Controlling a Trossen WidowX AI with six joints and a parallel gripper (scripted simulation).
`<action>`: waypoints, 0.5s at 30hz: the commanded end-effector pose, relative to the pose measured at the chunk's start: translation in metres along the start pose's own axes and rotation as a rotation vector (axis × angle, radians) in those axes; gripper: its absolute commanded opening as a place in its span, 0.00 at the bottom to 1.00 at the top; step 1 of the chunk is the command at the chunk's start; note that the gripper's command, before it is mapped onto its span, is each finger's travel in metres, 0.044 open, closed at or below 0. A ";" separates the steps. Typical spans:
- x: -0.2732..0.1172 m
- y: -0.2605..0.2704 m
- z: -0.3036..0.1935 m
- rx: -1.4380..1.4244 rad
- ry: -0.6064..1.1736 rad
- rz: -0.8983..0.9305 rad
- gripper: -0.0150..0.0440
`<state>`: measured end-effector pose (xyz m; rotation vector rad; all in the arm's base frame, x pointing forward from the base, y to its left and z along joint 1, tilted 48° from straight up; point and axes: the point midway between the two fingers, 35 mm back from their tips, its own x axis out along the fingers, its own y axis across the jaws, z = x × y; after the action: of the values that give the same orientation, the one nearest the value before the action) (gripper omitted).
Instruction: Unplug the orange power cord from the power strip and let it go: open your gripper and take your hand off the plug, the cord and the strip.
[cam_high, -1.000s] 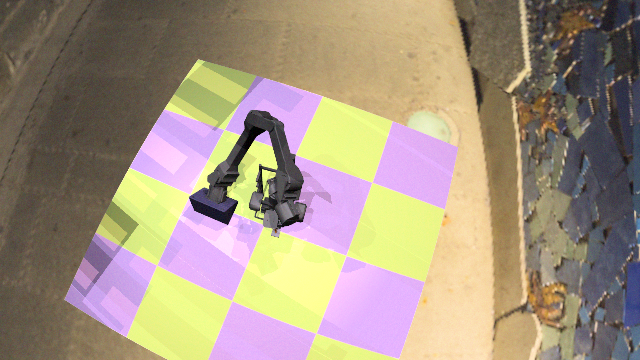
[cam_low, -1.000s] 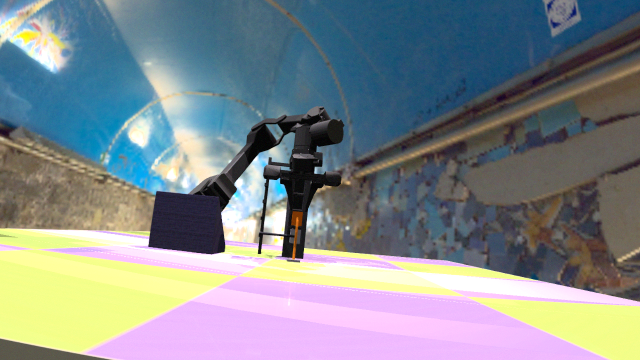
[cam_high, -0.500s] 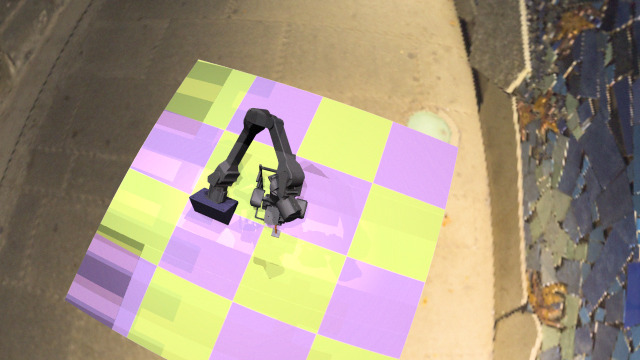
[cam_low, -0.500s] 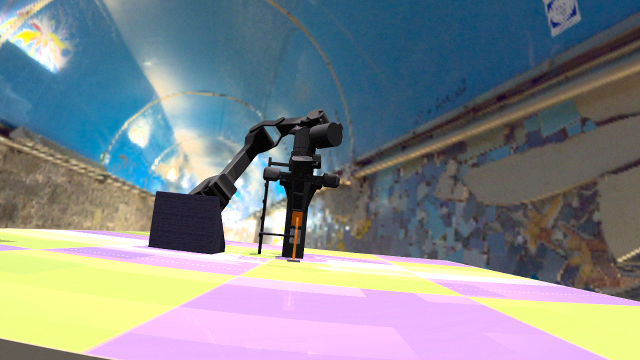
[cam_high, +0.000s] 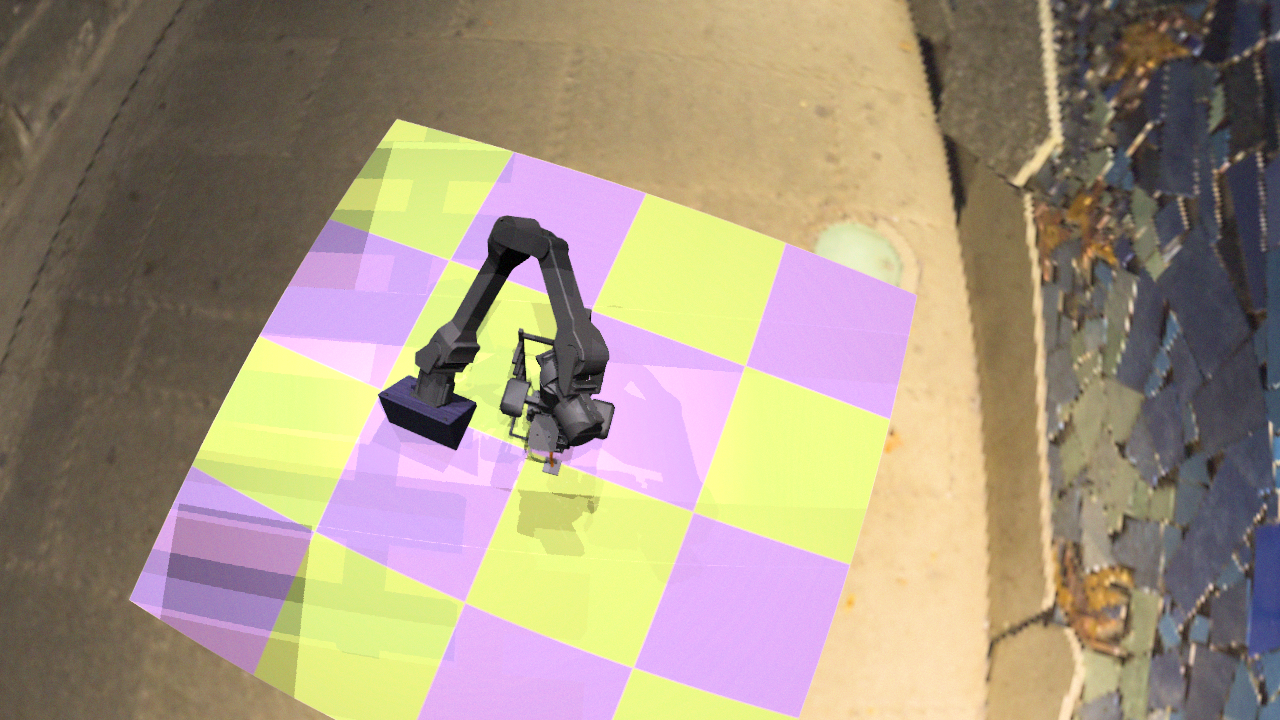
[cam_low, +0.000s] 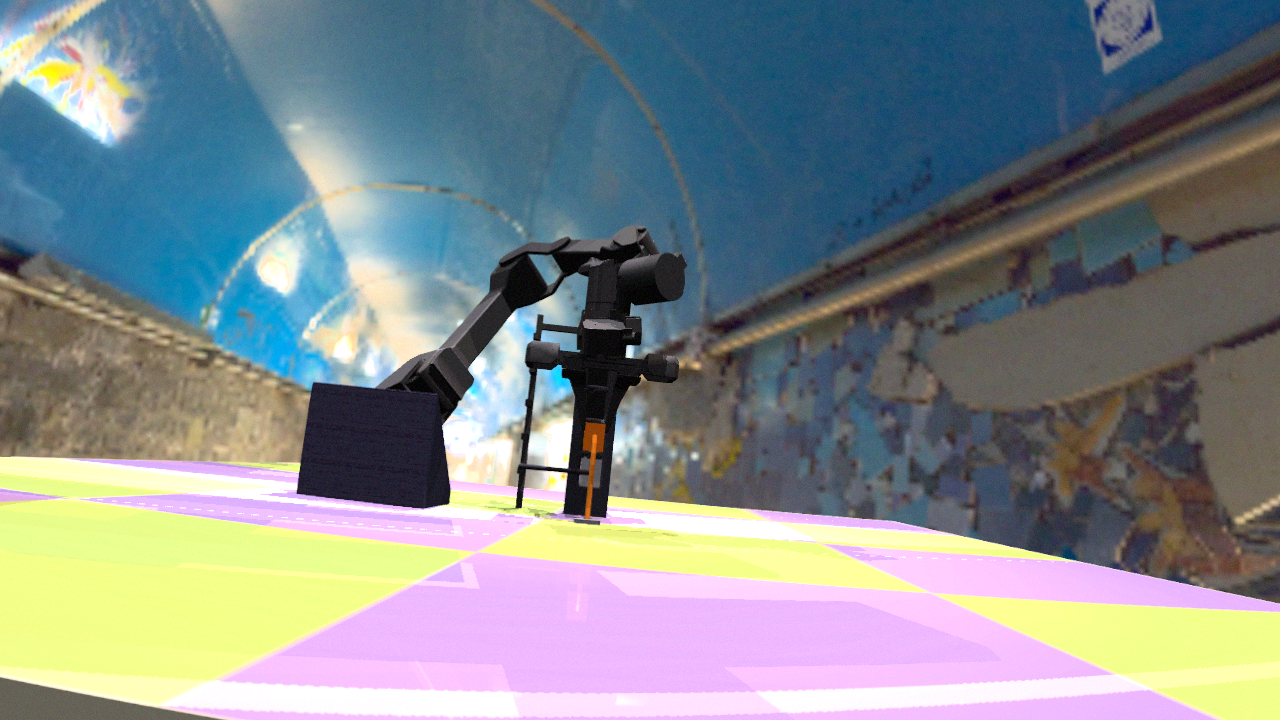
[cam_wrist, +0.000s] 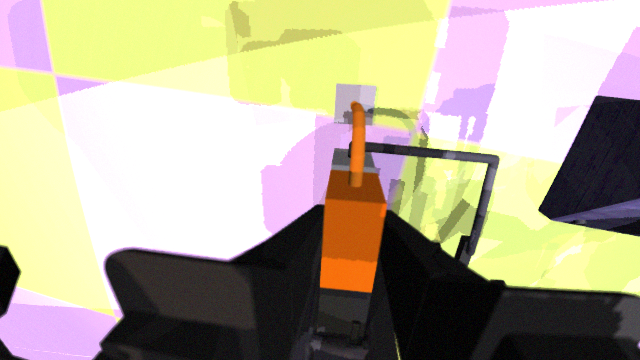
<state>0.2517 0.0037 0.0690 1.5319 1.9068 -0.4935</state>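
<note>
Plug (cam_wrist: 354, 235) first: you have the orange block sitting squarely between the two dark jaws of your gripper (cam_wrist: 353, 250), both pressed against its sides, narrowed to a firm clamp on it. In your wrist view the orange cord (cam_wrist: 357, 145) rises from the plug's far end and bends to a small grey pad (cam_wrist: 356, 102) on the checkered mat (cam_wrist: 150, 165). From the side, the upright black power strip (cam_low: 597, 447) stands on the mat, with the plug on its face.

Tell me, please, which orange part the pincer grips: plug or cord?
The boxy orange plug, squeezed in the pincer; the thin cord runs free beyond it.
</note>
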 end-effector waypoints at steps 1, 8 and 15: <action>-0.001 0.000 0.000 0.001 0.000 0.000 0.30; -0.001 0.000 0.002 0.001 -0.001 0.000 0.25; -0.001 0.001 0.012 0.001 -0.001 0.000 0.25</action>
<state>0.2521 0.0038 0.0678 1.5384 1.9204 -0.4891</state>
